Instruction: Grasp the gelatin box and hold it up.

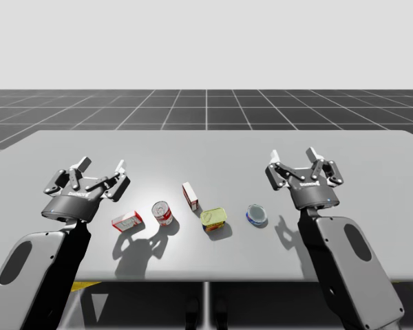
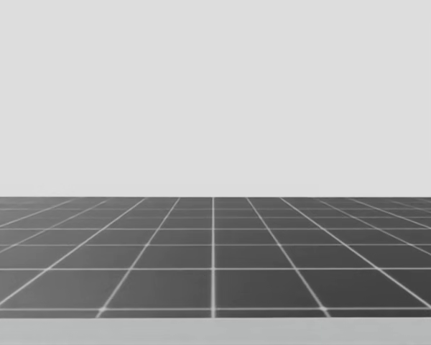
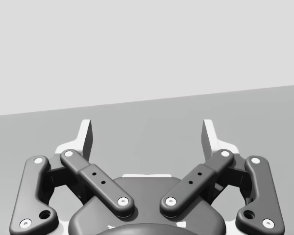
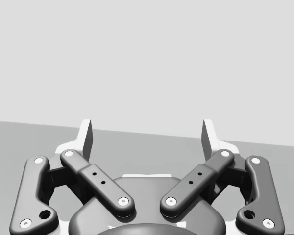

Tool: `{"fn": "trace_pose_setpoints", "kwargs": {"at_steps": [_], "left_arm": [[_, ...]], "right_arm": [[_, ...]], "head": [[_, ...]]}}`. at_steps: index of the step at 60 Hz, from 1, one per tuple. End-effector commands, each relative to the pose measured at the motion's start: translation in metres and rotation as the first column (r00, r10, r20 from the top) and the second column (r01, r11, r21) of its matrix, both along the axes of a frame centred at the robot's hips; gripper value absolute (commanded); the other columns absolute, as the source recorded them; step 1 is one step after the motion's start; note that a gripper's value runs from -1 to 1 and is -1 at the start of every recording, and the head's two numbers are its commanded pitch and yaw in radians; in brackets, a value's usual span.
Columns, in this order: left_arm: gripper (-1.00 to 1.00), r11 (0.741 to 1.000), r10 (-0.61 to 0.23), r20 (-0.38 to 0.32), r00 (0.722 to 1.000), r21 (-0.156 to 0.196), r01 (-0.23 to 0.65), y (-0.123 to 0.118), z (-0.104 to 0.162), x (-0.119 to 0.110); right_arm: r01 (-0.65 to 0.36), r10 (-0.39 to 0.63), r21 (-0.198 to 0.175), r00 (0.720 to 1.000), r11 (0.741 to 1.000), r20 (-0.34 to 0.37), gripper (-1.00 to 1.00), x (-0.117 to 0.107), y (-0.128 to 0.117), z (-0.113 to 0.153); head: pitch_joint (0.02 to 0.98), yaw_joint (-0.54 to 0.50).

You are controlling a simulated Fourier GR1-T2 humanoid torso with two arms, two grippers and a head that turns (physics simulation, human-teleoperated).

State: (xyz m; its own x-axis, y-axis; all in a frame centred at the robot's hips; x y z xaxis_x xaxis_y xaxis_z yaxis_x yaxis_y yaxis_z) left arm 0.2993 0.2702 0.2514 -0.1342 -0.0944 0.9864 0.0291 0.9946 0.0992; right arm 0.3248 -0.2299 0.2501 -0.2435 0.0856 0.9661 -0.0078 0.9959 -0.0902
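On the smooth grey table point(image 1: 372, 158), as the high view has it, five small things are spread well apart, presumably so that each can be reached without disturbing the rest. With the red-and-white can point(image 1: 163, 214) taken as the dial's centre, a flat red-and-white box point(image 1: 126, 221) lies at 9 o'clock. An upright red-and-white box point(image 1: 190, 196) stands at 2 o'clock. A squat yellow tin point(image 1: 214, 218) with rounded corners and, beyond it, a low round blue tin point(image 1: 257, 214) sit at 3 o'clock.

Which carton is the gelatin box cannot be told for certain. The flat one is judged likelier and, being light card with broad faces, should be pinched across its narrow sides.

The left gripper point(image 1: 102, 168) is held at 11 o'clock from that box, the right gripper point(image 1: 294, 159) at 2 o'clock from the blue tin. Both are spread wide with nothing between their fingers, as the wrist views confirm, and are seemingly poised to descend.
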Motion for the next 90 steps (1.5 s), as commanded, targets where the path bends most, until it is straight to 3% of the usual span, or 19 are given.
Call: {"fn": "trace_pose_setpoints", "kwargs": {"at_steps": [1, 12, 29, 43, 59, 77, 87, 88, 90], "left_arm": [[-1.00, 1.000, 0.000, 0.000, 1.000, 0.001, 0.000, 0.000, 0.000, 0.000], [-1.00, 1.000, 0.002, -0.002, 1.000, -0.001, -0.002, 0.000, 0.000, 0.000], [-1.00, 1.000, 0.001, -0.005, 1.000, 0.005, -0.001, 0.001, 0.000, 0.000], [-1.00, 1.000, 0.004, -0.006, 1.000, 0.007, -0.004, 0.003, -0.001, 0.001], [-1.00, 1.000, 0.007, -0.009, 1.000, 0.007, -0.007, 0.004, 0.000, 0.002], [-1.00, 1.000, -0.014, -0.025, 1.000, -0.018, 0.014, 0.005, 0.001, 0.002], [-1.00, 0.997, -0.047, -0.014, 0.999, -0.056, 0.047, 0.004, 0.007, 0.000], [-1.00, 0.995, -0.069, -0.016, 0.997, -0.079, 0.068, 0.004, 0.011, -0.003], [-1.00, 0.993, -0.083, -0.007, 0.997, -0.081, 0.082, 0.004, 0.014, -0.006]], "right_arm": [[0.010, -0.010, 0.007, 1.000, 1.000, 0.002, -1.00, -0.003, 0.001, 0.002], [-0.039, 0.041, 0.039, 0.998, 0.998, -0.042, -1.00, -0.001, -0.001, 0.003], [-0.030, 0.031, 0.030, 0.999, 0.999, -0.040, -1.00, 0.001, -0.002, 0.002], [-0.053, 0.054, 0.020, 0.998, 0.998, -0.033, -1.00, 0.000, 0.001, 0.003], [-0.072, 0.072, 0.006, 0.996, 0.997, -0.052, -1.00, 0.000, 0.006, 0.000], [-0.098, 0.097, -0.013, 0.991, 0.995, -0.088, -1.00, 0.001, 0.014, -0.006], [-0.099, 0.098, -0.007, 0.990, 0.995, -0.099, -1.00, 0.002, 0.013, -0.007], [-0.099, 0.098, -0.004, 0.990, 0.995, -0.102, -1.00, 0.001, 0.013, -0.007], [-0.099, 0.098, -0.004, 0.990, 0.995, -0.105, -1.00, 0.001, 0.012, -0.007]], "head": [[0.076, -0.01], [0.124, -0.01], [0.369, 0.02], [0.592, 0.11], [0.750, 0.28], [0.828, 0.41], [0.841, 0.43], [0.841, 0.43], [0.842, 0.43]]}}
